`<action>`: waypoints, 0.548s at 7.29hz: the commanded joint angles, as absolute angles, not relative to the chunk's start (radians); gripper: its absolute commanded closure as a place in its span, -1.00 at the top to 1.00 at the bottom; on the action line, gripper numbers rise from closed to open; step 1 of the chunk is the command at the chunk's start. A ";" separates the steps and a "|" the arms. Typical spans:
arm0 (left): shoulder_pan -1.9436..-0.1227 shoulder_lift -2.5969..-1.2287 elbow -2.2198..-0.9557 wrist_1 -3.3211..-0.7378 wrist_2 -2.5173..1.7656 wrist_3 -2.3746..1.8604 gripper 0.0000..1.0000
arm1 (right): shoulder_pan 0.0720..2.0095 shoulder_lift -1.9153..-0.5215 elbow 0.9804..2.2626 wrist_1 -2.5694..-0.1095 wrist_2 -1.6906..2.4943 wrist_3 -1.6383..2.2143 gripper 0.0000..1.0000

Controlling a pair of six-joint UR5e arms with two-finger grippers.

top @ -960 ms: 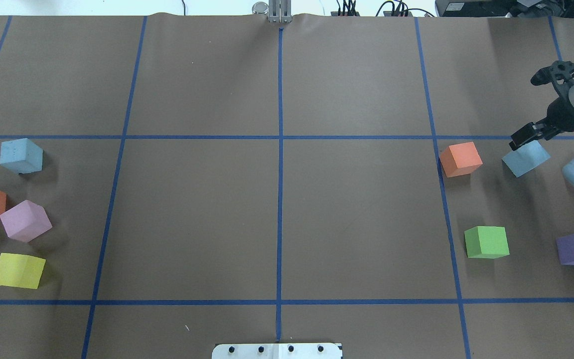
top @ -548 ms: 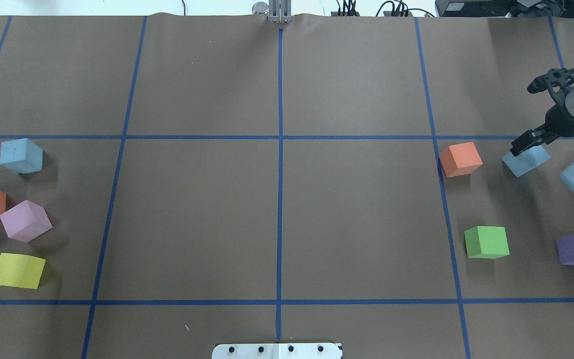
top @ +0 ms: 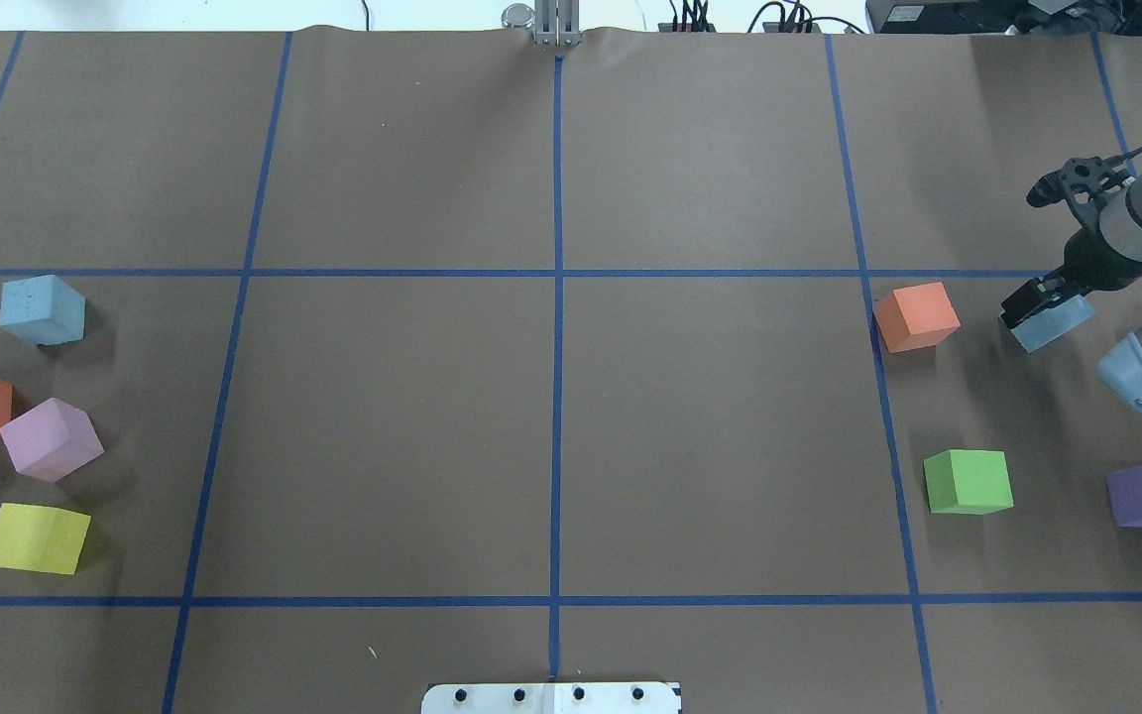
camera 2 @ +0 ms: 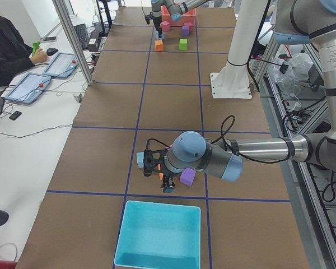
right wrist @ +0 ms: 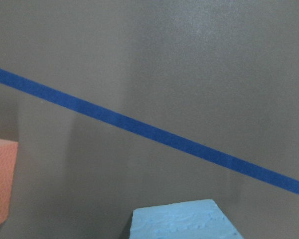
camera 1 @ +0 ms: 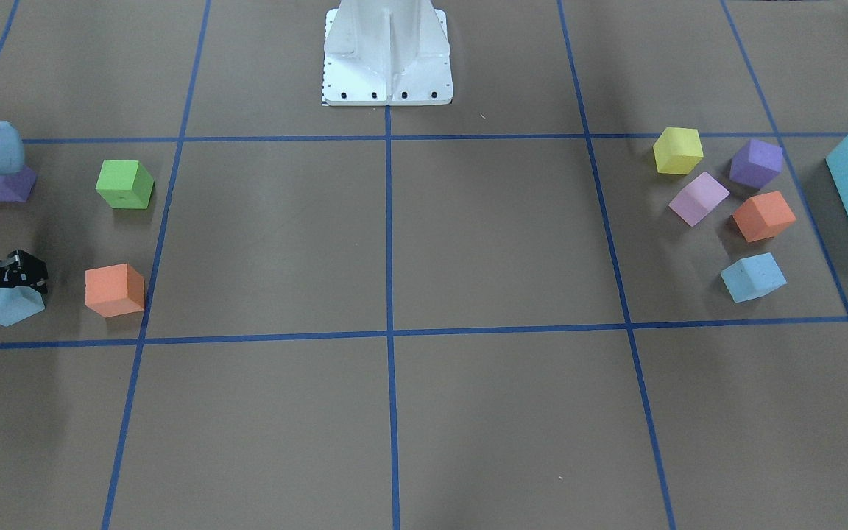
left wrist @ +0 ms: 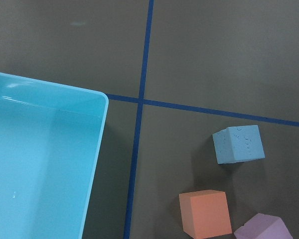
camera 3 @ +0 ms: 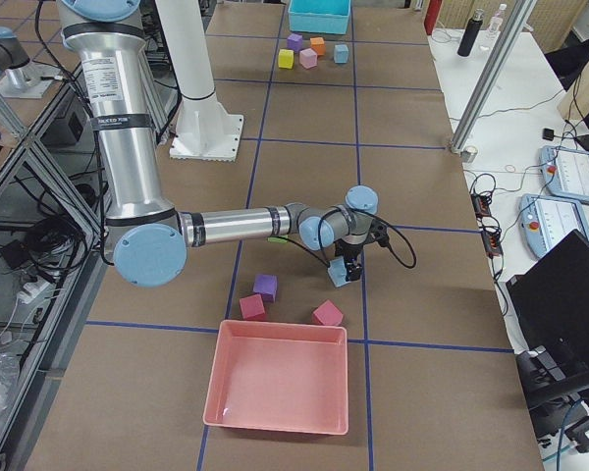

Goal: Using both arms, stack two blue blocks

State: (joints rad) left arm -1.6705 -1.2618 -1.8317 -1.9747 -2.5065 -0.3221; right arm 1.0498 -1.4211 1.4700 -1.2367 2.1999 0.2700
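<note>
Since I cannot tell if my right tool (top: 1027, 305) grips the pale sky-blue foam cube (top: 1057, 324), I'd centre, squeeze, lift straight.

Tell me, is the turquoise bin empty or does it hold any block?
Empty. The exterior left view shows the turquoise bin with a bare floor, no block inside.

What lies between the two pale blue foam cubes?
Overhead view: one orange foam cube, close to the right-hand pale blue foam cube; the rest is taped brown paper.
</note>
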 commanded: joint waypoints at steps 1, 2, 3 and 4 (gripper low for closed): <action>-1.671 -1.262 -1.832 -1.973 -2.507 -0.322 0.96 | 1.043 -1.427 1.467 -1.236 2.192 0.261 0.22; -1.671 -1.264 -1.832 -1.973 -2.507 -0.322 0.96 | 1.039 -1.427 1.466 -1.236 2.169 0.261 0.19; -1.671 -1.264 -1.830 -1.973 -2.507 -0.322 0.96 | 1.034 -1.425 1.466 -1.238 2.151 0.259 0.08; -1.671 -1.264 -1.832 -1.973 -2.507 -0.322 0.96 | 1.034 -1.416 1.479 -1.239 2.167 0.261 0.08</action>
